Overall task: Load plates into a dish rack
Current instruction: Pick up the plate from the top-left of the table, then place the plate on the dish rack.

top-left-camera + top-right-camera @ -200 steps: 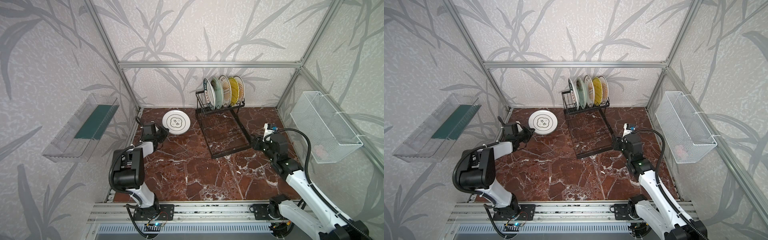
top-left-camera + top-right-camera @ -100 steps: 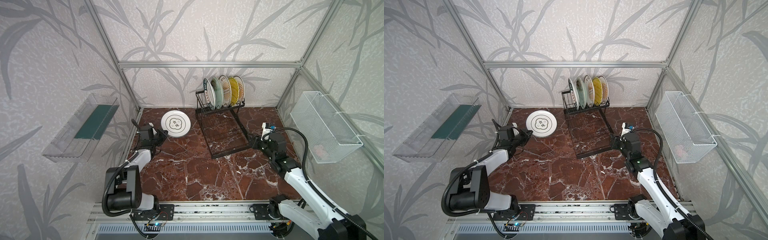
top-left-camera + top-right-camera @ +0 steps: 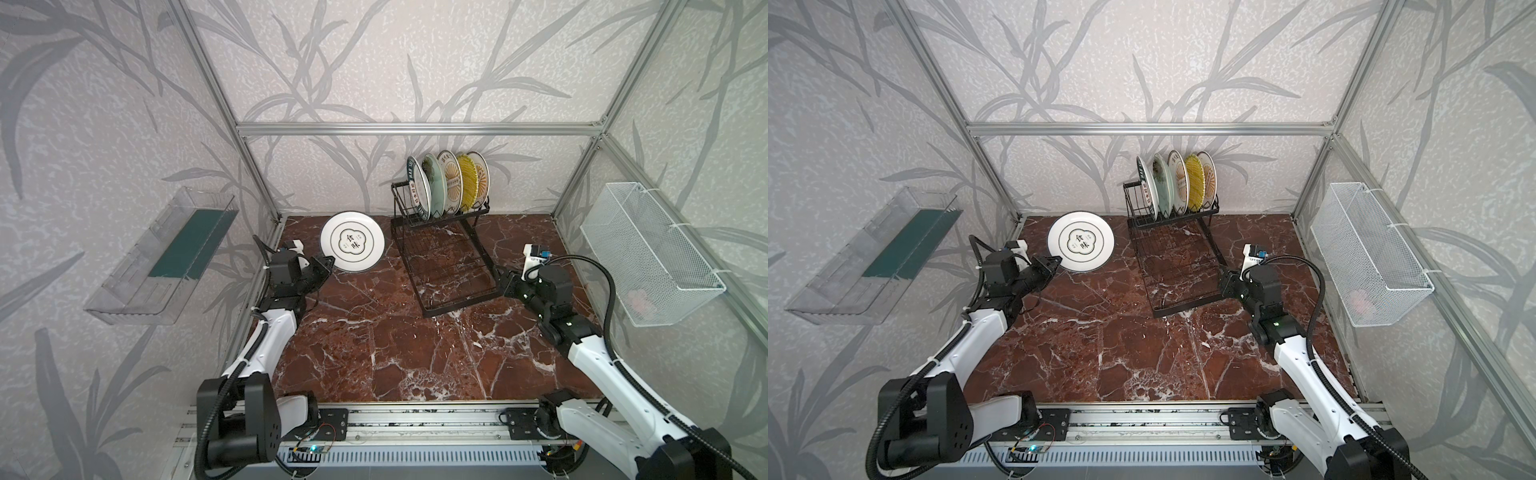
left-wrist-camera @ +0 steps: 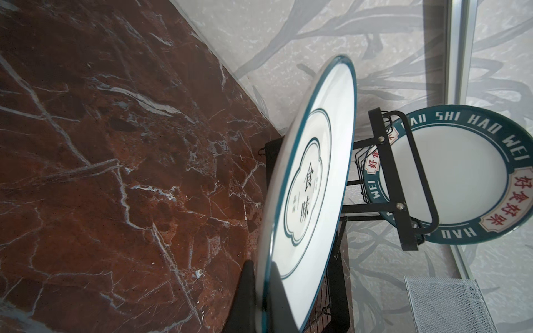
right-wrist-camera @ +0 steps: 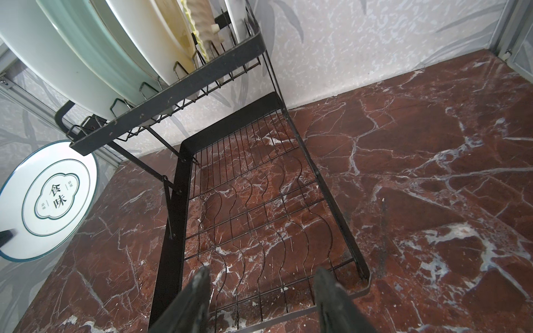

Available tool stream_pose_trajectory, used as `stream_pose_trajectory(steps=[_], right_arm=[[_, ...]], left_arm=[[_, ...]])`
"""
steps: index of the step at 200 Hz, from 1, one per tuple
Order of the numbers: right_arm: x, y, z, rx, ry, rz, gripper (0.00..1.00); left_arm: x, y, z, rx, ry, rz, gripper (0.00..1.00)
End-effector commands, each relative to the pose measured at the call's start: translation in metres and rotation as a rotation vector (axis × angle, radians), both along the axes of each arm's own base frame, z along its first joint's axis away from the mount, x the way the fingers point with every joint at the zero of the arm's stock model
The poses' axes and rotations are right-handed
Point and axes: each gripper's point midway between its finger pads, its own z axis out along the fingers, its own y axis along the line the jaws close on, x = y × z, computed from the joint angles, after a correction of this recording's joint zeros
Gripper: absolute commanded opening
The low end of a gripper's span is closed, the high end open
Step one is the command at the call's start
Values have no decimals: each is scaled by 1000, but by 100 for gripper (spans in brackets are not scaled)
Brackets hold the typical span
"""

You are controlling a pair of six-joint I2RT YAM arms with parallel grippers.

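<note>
Found the white round dinner plate with ringed emblem (image 3: 352, 241) at 11 o'clock, apparently lifted clear of the red-brown marble bench (image 3: 374, 340) and tilted. Clamped at its near rim by the fingers (image 4: 246, 291) of the left gripper (image 3: 328, 262). Positioned near the 9 o'clock end of the black wire dish rack (image 5: 173, 96), not touching it.

Right gripper (image 5: 261, 274) at 3 o'clock: fingers apart, empty, poised over the near rail of the rack's flat grid base. Contact not determinable.

Risks, as judged:
- Narrow pinch on a thin rim, so possible swivel or slip under the plate's own weight.
- Possible strike against the white plate with dark lettered rim (image 4: 455, 178) or the rack's end loop on entry.
- Possible shift of the rack if nudged, since it is not gripped.

Containers:
- Rack, 12 o'clock: five plates upright in the slotted section, with the lettered one at the 9 o'clock end. Free slots noted beside it. Grid base bare.
- White mesh basket (image 3: 623, 232), on the wall at 3 o'clock: one pale pinkish item, not identifiable.
- Clear plastic tray (image 3: 124, 286), on the wall at 9 o'clock: a dark green panel only.
</note>
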Motion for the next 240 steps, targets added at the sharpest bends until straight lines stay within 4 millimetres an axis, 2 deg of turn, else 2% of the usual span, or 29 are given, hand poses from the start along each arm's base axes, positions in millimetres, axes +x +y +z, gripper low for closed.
stream_pose_trajectory(steps=[1, 38, 112, 205, 240], right_arm=[[2, 3, -3, 18, -5, 11, 57], [3, 7, -2, 40, -9, 28, 57], [3, 14, -2, 71, -11, 58, 57], [4, 24, -1, 115, -14, 101, 56], [4, 26, -1, 127, -16, 111, 56]], left_arm=[[-3, -11, 46, 2, -117, -71, 0], [-13, -30, 58, -11, -140, -155, 0], [-34, -78, 62, 20, -156, -338, 0], [-67, -123, 37, -35, -133, -470, 0], [-71, -136, 27, -47, -116, -499, 0]])
